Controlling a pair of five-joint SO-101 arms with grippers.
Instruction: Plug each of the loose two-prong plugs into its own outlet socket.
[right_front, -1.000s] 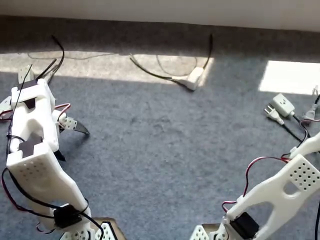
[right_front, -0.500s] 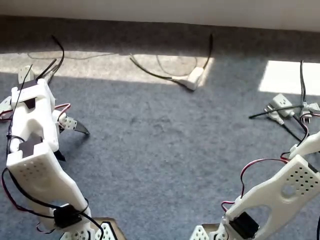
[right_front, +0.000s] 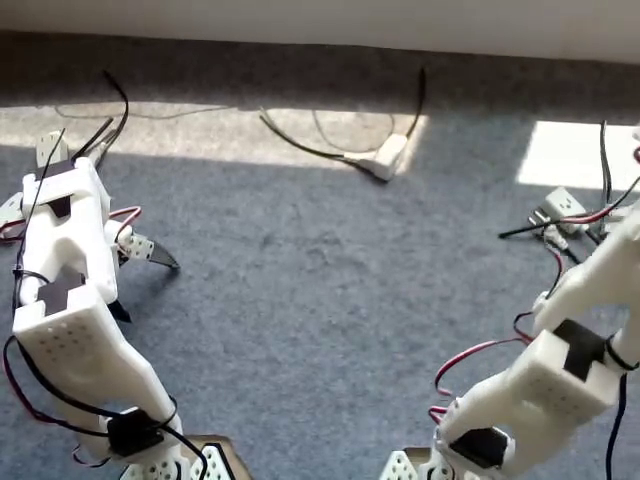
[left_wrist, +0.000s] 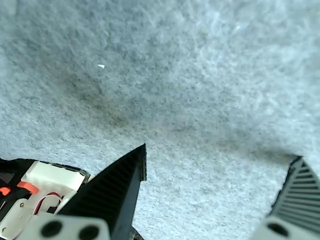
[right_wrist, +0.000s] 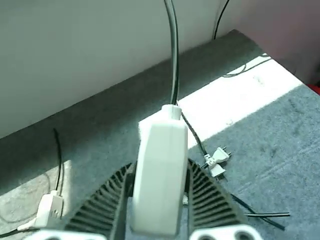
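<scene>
So the left claw (left_wrist: 221, 154) sits low over the grey tabletop (right_front: 300, 300), spread wide with nothing in it. My guess is it's just parked out of the way until something on its side needs grabbing. Toward the back in the middle, a white connector (right_front: 390, 155) lies flat in the sun patch, its cord trailing off toward the wall, well apart from both arms. I can't tell if that one's a plug or a socket. Over on the right, the right claw (right_wrist: 160, 172) is clamped on the flat sides of a white block (right_wrist: 161, 145) and holds it up off the tabletop, with a black cord coming out of the far end. That grip probably keeps it straight for lining up with its mate. Below it a two-prong plug (right_wrist: 215, 157) lies loose near a square socket (right_front: 565, 203), not plugged in yet.
</scene>
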